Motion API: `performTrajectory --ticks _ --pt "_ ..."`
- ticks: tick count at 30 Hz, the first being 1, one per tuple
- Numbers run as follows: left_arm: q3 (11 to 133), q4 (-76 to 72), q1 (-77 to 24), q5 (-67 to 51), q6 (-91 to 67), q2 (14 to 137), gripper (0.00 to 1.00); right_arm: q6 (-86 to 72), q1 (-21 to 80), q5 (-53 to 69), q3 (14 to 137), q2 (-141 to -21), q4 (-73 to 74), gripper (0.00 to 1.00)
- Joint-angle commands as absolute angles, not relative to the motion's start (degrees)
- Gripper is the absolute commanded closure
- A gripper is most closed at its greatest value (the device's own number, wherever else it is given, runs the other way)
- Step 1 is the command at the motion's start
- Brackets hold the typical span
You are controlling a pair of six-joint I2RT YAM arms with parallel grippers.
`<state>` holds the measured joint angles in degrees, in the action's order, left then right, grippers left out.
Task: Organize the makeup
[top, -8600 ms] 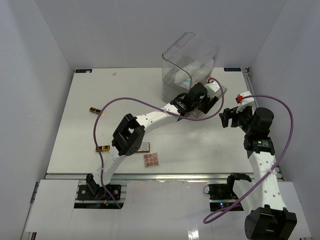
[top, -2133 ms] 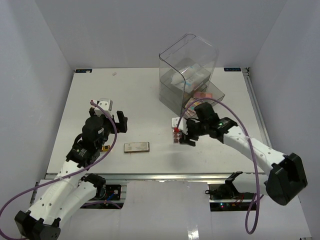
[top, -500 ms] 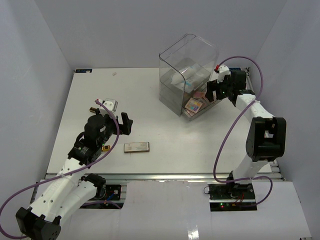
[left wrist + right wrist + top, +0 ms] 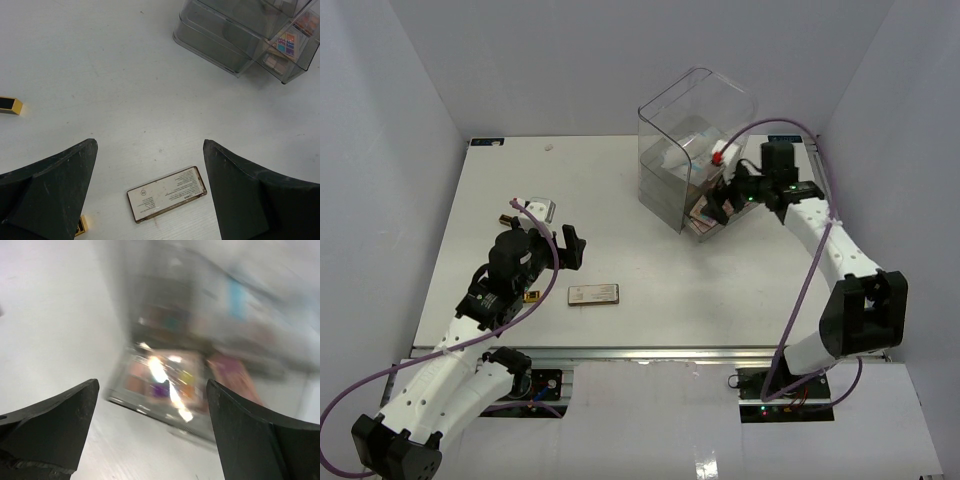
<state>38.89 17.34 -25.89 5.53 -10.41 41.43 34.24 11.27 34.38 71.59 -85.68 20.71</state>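
A grey rectangular compact lies on the table and shows between my left fingers in the left wrist view. My left gripper hangs open and empty above it. One black-gold tube lies to the left, and another lies beside the compact. My right gripper is open and empty over the clear box's pulled-out bottom drawer. There an eyeshadow palette lies beside a pink one. White-and-light-blue packets sit inside the box.
The tall clear plastic drawer box stands at the back right of the white table, with its bottom drawer open toward the front. White walls close in the table on three sides. The right wrist view is motion-blurred.
My right gripper has swung from the right side of the box to over the front of its open drawer. The left arm has swung to the left, and the compact has not moved.
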Motion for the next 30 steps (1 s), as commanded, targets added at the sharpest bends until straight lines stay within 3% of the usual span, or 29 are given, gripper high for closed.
performTrajectory --ticks 1,6,12,20,30 --pt "38.88 16.40 -25.26 8.59 -11.13 40.20 0.02 50.82 32.54 33.98 66.22 -82.88 32.65 0.03" --pt "38.85 16.69 -25.05 15.22 -12.20 38.37 0.02 44.41 48.04 26.01 68.37 -89.86 29.10 0.02" --pt "38.44 16.64 -24.89 21.78 -12.99 35.01 0.02 31.63 55.04 19.68 79.93 -101.97 28.00 0.09" --pt "37.46 15.99 -24.79 30.69 -14.21 28.84 0.02 23.44 62.23 13.68 84.41 -110.93 23.20 0.10" --pt "36.21 14.94 -24.70 37.09 -15.38 24.35 0.02 22.33 63.75 10.70 87.60 -117.31 21.88 0.10"
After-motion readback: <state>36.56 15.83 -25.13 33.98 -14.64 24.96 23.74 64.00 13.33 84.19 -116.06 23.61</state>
